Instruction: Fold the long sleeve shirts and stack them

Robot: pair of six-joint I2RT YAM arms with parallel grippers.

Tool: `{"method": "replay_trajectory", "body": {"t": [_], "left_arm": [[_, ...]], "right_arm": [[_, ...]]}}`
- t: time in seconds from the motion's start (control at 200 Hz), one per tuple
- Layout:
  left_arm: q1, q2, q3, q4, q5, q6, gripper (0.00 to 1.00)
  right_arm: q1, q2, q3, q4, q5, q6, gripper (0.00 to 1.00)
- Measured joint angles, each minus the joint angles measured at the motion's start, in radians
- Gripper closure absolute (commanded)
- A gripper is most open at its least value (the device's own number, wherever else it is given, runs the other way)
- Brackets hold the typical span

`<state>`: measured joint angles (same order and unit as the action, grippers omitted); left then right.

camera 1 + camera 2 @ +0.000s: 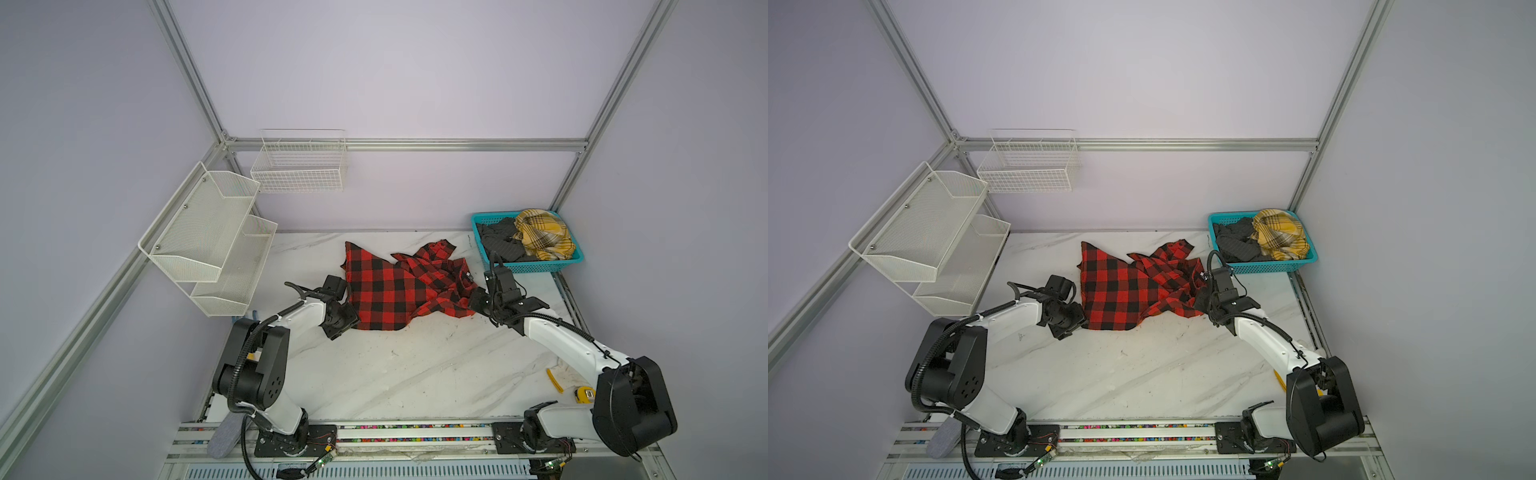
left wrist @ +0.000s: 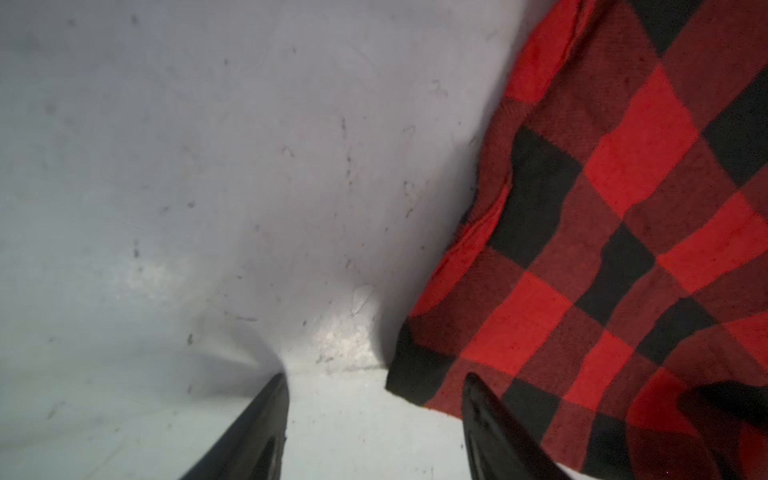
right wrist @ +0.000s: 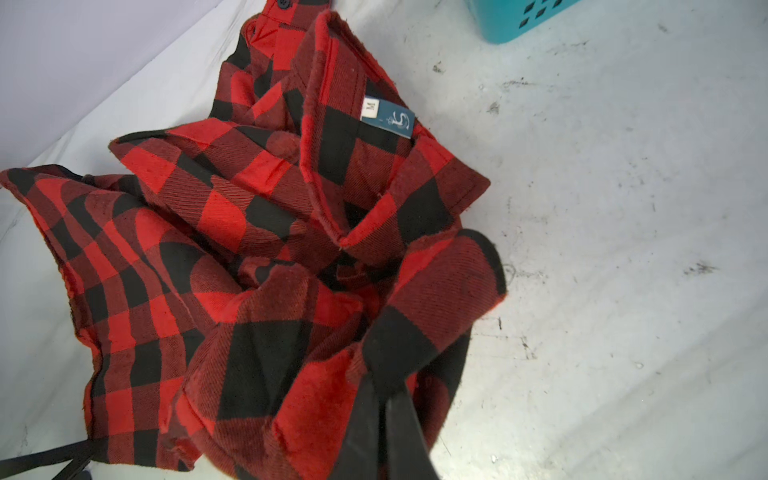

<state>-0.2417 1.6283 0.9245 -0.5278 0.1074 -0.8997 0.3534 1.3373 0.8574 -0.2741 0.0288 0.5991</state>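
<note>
Here right pincer point(image 3: 384, 399) clenched on red-and-black shirt point(image 3: 249, 249); left pincer point(image 2: 374, 376) parted at shirt corner.

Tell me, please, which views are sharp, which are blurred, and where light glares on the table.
Left wrist view: soft throughout, the red-and-black shirt smeared, a white glare patch on the table near the left claw. Right wrist view: sharper, the collar label readable, only the right claw blurred. Both top views: even light, faint shadows.
</note>
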Motion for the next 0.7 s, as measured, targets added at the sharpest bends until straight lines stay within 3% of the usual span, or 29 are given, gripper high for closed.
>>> {"method": "replay_trajectory", "body": {"t": [0.25,0.315,0.355,0.565,0.7], "left_arm": [[0.006,0.058,0.029,0.072,0.046,-0.01,0.72],[0.006,0.066,0.029,0.082,0.055,-0.011,0.86],[0.006,0.072,0.029,0.091,0.062,-0.018,1.0],[0.009,0.12,0.149,-0.013,0.035,0.012,1.0],[0.042,0.16,0.502,-0.171,-0.054,0.074,1.0]], "right_arm": [[0.0,0.0,0.019,-0.002,-0.018,0.003,1.0],[0.0,0.0,0.027,-0.003,-0.02,0.003,1.0],[0.0,0.003,0.035,-0.003,-0.021,0.003,1.0],[-0.005,0.1,0.185,-0.023,-0.026,-0.028,1.0],[-0.021,0.29,0.496,-0.055,-0.028,-0.098,1.0]]}}
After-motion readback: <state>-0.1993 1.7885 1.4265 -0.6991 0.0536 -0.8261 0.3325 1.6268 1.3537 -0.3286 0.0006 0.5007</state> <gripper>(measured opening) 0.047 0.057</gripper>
